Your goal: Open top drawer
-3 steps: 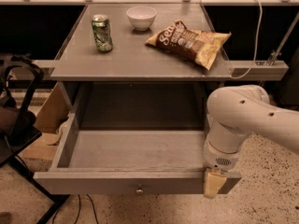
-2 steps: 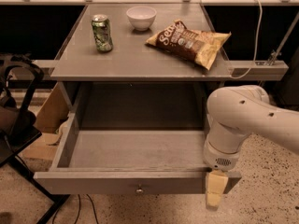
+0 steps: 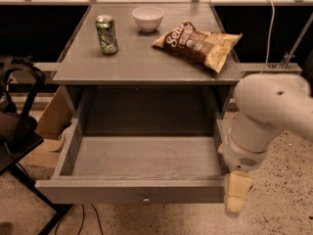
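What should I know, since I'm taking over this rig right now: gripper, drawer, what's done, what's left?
Gripper: points down at the right front corner of the top drawer, well away from its knob.
Top drawer: pulled far out, with its shallow grey interior in view and nothing showing inside.
Done: the drawer looks open.
Left: probably only to back the arm clear without bumping the drawer front.
Elsewhere: a green can, a white bowl and a chip bag sit on the cabinet top, apart from the arm.
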`<state>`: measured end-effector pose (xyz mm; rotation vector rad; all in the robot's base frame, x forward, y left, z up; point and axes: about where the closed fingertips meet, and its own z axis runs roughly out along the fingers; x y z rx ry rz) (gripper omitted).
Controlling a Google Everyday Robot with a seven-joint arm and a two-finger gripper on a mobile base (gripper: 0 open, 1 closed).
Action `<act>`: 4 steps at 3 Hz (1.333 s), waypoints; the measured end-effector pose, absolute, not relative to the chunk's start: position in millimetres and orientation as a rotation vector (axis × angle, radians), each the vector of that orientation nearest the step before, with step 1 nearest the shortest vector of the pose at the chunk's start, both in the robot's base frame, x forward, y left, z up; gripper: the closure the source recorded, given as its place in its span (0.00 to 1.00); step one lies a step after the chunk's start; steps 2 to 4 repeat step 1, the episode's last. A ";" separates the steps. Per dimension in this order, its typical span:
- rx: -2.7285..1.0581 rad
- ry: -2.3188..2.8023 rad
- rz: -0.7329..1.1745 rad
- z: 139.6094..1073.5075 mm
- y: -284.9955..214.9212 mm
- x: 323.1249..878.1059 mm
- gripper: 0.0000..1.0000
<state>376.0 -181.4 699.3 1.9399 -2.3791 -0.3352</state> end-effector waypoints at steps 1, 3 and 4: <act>2.032 -2.413 -0.326 760.5 -194.6 367.0 0.00; 2.032 -2.413 -0.326 760.5 -194.6 367.0 0.00; 2.032 -2.413 -0.326 760.5 -194.6 367.0 0.00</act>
